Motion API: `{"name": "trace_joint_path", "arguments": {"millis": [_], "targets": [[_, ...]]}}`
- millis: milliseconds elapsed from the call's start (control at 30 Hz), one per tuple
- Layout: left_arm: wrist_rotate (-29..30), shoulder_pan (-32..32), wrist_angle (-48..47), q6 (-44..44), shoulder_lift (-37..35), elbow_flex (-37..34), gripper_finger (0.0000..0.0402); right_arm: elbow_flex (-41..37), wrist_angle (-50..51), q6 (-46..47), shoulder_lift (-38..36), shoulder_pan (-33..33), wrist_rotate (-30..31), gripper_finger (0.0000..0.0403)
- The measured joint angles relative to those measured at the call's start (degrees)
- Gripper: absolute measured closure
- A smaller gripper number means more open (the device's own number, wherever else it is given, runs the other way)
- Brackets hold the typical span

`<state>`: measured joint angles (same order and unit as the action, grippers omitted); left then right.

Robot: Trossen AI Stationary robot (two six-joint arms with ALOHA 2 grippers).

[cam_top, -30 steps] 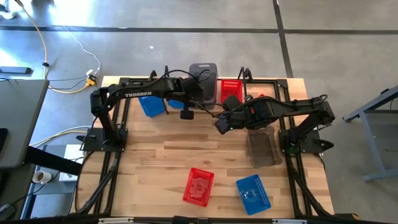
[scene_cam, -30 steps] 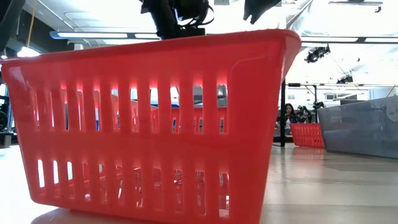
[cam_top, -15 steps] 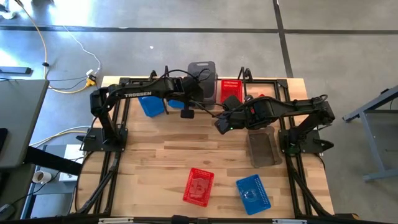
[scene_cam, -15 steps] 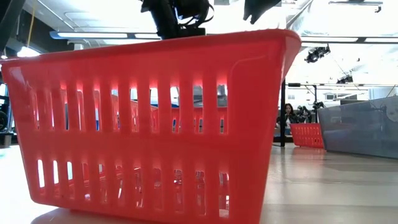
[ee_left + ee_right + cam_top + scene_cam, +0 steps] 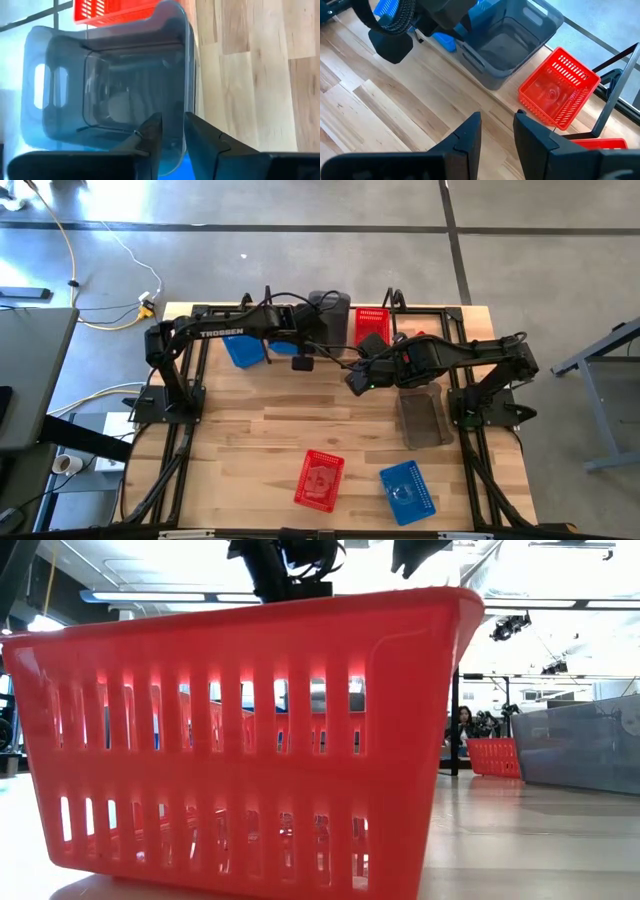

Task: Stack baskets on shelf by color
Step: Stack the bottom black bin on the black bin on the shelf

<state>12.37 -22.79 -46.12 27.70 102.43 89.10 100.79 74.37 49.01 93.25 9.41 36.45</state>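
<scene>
Grey basket [image 5: 115, 95] rim between parted left hand [image 5: 172, 132] fingers | right hand [image 5: 496, 131] open | red basket [image 5: 559, 90] beside grey

Left end effector [image 5: 172, 131] slightly parted.

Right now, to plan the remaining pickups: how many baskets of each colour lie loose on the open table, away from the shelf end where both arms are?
red basket: 1
blue basket: 1
grey basket: 1
Total: 3

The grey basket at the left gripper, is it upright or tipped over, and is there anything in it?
Upright and empty: the grey basket sits mouth-up with a bare floor.
</scene>
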Motion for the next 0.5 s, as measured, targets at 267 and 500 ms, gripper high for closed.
{"name": "trace_joint_path", "arguments": {"millis": [267,500], "targets": [[-0.3,0.6,0.5,-0.4,0.0,0.0,0.0319,0.0,0.0,0.0,0.0,0.0,0.0,0.0302],[0.1,0.5,-1.9,-1.2,-0.4,3.4,0.032,0.0,0.0,0.0,0.0,0.0,-0.4,0.0302]]}}
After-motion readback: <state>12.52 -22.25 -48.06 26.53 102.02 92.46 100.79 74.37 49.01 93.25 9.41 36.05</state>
